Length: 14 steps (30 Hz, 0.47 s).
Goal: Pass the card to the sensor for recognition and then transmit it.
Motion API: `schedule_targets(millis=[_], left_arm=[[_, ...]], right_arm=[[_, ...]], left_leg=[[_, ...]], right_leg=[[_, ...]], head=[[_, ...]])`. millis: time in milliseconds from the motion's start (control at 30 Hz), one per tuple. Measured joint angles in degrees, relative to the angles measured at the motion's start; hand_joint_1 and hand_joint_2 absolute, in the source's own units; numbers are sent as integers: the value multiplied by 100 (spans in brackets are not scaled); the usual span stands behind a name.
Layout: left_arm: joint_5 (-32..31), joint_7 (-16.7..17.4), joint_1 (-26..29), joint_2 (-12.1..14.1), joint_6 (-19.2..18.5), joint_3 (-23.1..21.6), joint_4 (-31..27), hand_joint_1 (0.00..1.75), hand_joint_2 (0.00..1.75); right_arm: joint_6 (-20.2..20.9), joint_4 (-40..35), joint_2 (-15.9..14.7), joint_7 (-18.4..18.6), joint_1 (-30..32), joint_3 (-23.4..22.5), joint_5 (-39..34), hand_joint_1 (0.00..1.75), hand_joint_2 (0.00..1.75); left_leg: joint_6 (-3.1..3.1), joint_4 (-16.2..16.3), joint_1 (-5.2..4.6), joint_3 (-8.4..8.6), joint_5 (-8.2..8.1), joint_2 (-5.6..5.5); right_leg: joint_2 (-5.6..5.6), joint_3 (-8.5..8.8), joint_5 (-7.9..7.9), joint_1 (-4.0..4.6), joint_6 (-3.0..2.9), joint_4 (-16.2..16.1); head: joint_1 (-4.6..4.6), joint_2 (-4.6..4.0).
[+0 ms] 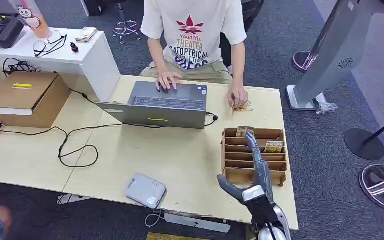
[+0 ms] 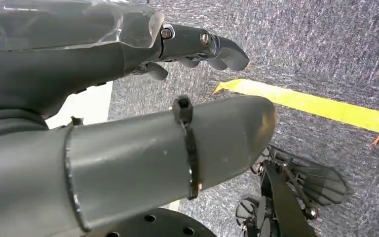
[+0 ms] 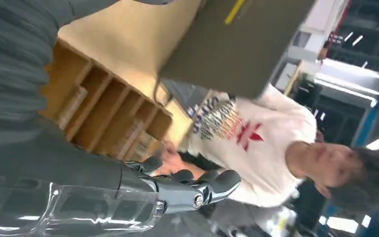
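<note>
A wooden slotted rack (image 1: 254,156) stands near the table's right front corner. Cards sit in it: one (image 1: 244,131) at the far end, another (image 1: 274,146) in a slot on the right. My right hand (image 1: 255,172) reaches over the rack with fingers stretched out and thumb apart, holding nothing. The right wrist view has the same hand (image 3: 177,187) empty beside the rack (image 3: 103,108). A grey-white sensor box (image 1: 145,190) lies at the table's front edge, left of the hand. My left hand (image 2: 103,64) hangs above carpet, empty, its fingers apart.
A person (image 1: 195,35) sits across the table, one hand on a grey laptop (image 1: 165,106), the other (image 1: 237,95) on a card (image 1: 243,106) beyond the rack. A cardboard box (image 1: 25,97) and black cables (image 1: 77,145) lie on the left. A grey stand (image 1: 330,55) stands to the right.
</note>
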Motion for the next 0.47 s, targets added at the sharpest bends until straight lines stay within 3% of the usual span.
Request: schedule_targets(millis=[100,467], left_arm=[[-26,2,-5,-2,-2,0,0,0,0],[-105,2,-4,-31,-35,0,0,0,0]], right_arm=[[211,37,2,-11,156,-42,-288,0,175],[405,129,44,-57,367,-81,-484,0,175]], left_leg=[[0,0,0,-1,0,0],[0,0,0,0,0,0]], right_leg=[[-1,0,0,0,0,0],[1,0,0,0,0,0]], head=[[0,0],[0,0]])
